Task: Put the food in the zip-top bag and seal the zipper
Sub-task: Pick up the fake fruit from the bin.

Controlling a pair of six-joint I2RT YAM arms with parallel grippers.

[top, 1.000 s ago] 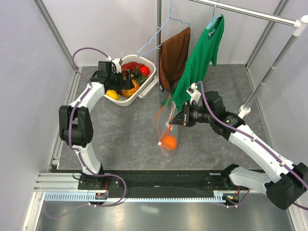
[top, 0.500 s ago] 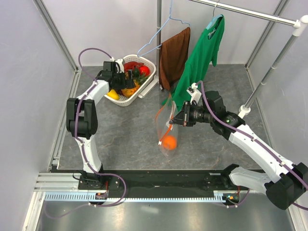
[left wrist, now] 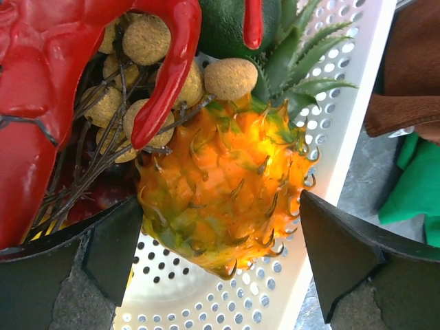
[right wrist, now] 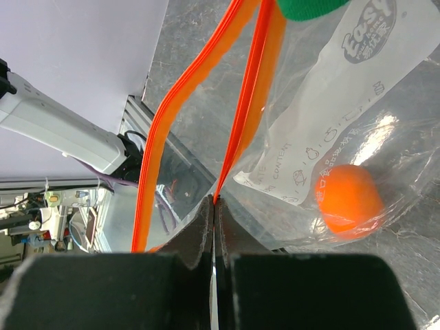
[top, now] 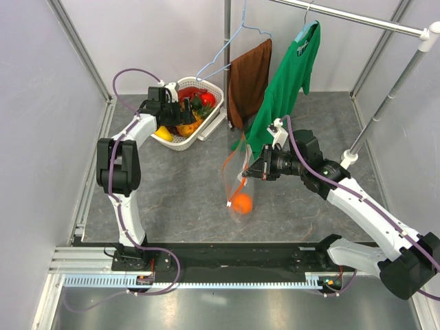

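Observation:
The orange pineapple [left wrist: 220,185] with green leaves lies in the white mesh basket [left wrist: 344,158] beside the tan grape bunch [left wrist: 148,38]. My left gripper [left wrist: 223,265] is open, its jaws on either side of the pineapple's lower end; in the top view it [top: 180,112] is over the basket [top: 210,124]. A yellow fruit [top: 163,133] lies at the basket's near side. My right gripper [right wrist: 214,206] is shut on the red-orange zipper [right wrist: 240,110] and holds the clear zip-top bag [top: 237,182] hanging with its mouth apart. The orange ball [right wrist: 347,199] lies in the bag's bottom [top: 241,203].
A red toy [left wrist: 41,82] and a dark green fruit [left wrist: 227,27] also lie in the basket. A brown cloth [top: 249,79] and a green shirt [top: 289,82] hang from a rack behind the bag. A rack pole [top: 385,103] stands at the right.
My left gripper has moved right and deeper over the basket, onto the pineapple. The right arm, the bag and the ball have not moved.

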